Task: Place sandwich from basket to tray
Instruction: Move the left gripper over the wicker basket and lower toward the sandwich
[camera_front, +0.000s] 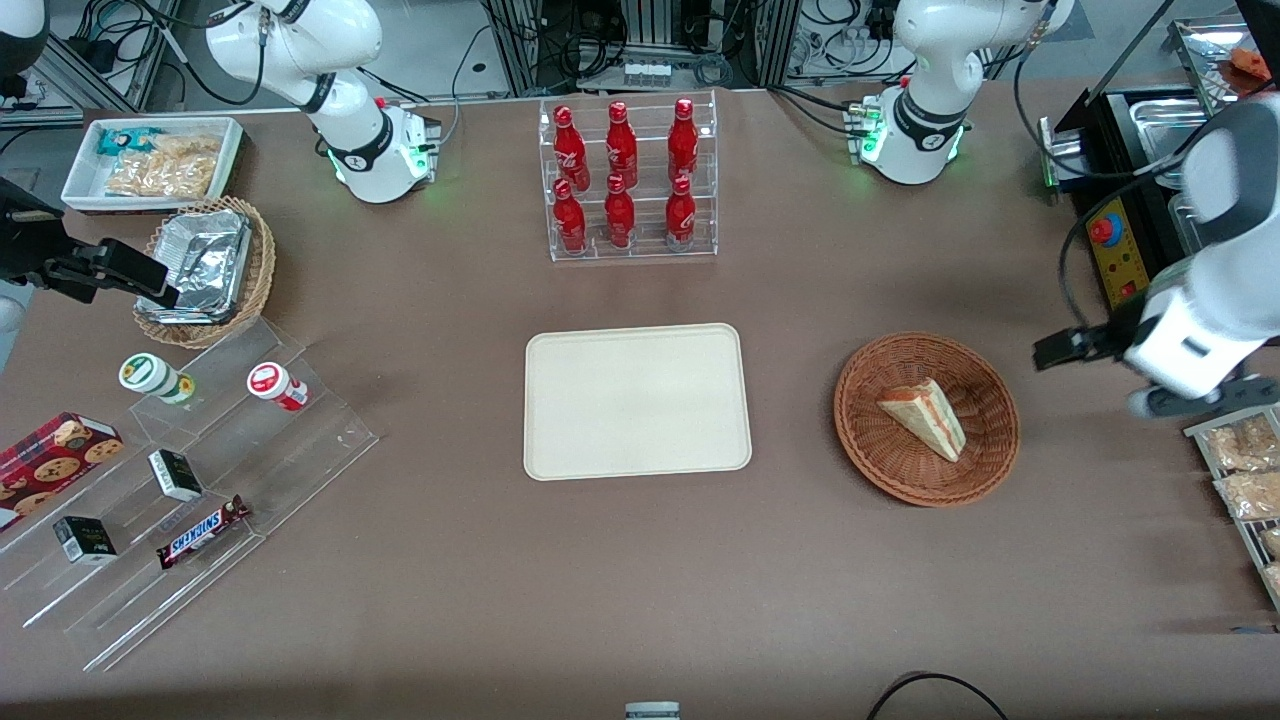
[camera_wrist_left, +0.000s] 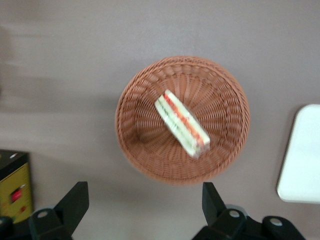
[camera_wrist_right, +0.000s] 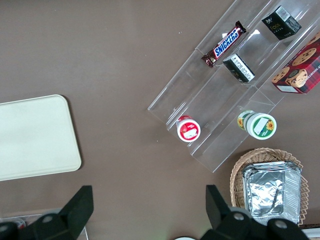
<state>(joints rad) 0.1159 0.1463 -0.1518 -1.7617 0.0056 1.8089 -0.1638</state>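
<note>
The triangular white-bread sandwich (camera_wrist_left: 181, 123) lies tilted in the round reddish-brown wicker basket (camera_wrist_left: 135, 100). The left gripper (camera_wrist_left: 145, 204), fingers spread and empty, hovers near it; squeezing the soft bread could crush it before reaching the cream rectangular tray (camera_front: 637, 401).

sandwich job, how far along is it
Nothing is done yet: the sandwich lies in the basket and the tray is bare. In hand is the approach only: the left hand hangs open above the table beside the basket, on the working arm's side, holding nothing. Left to do: move over the sandwich, grasp it, lift it and set it on the tray.
</note>
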